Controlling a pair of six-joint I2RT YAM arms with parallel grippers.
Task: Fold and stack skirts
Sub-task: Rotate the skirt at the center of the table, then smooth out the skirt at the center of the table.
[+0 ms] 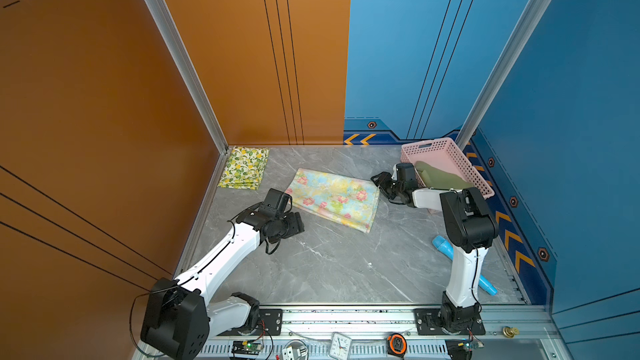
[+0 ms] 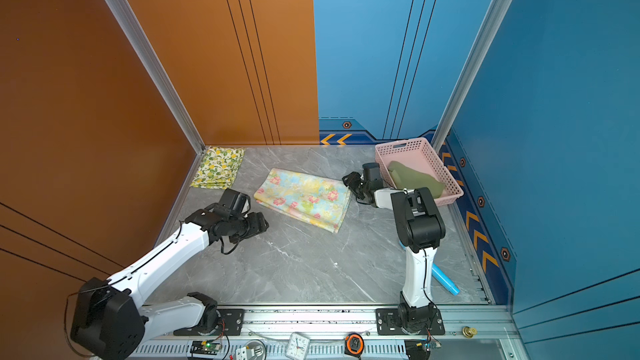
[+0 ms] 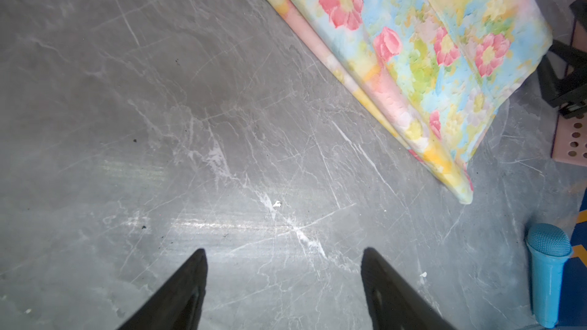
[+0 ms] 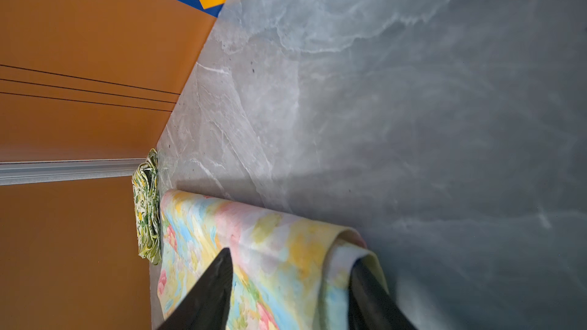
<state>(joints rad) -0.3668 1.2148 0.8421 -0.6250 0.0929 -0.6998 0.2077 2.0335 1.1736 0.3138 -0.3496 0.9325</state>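
Both top views look steeply down from far above the floral skirt. The left wrist camera faces down, close over the table beside it; the right wrist camera skims low across it. All four share it.

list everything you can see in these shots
lemon skirt: 1, white with yellow-green print, folded, far left corner of the table
floral skirt: 1, pastel yellow-blue with pink flowers, folded, mid table
olive skirt: 1, olive green, in the basket
basket: 1, pink, far right corner
microphone: 1, blue, lying on the table, partly behind the right arm
table: 1, grey marble
clock: 1, white, front rail
tape measure: 1, orange and black, front rail
left arm: 1, white and black
right arm: 1, white and black
left gripper: 1, black, open, over the table
right gripper: 1, black, open, at the floral skirt's edge
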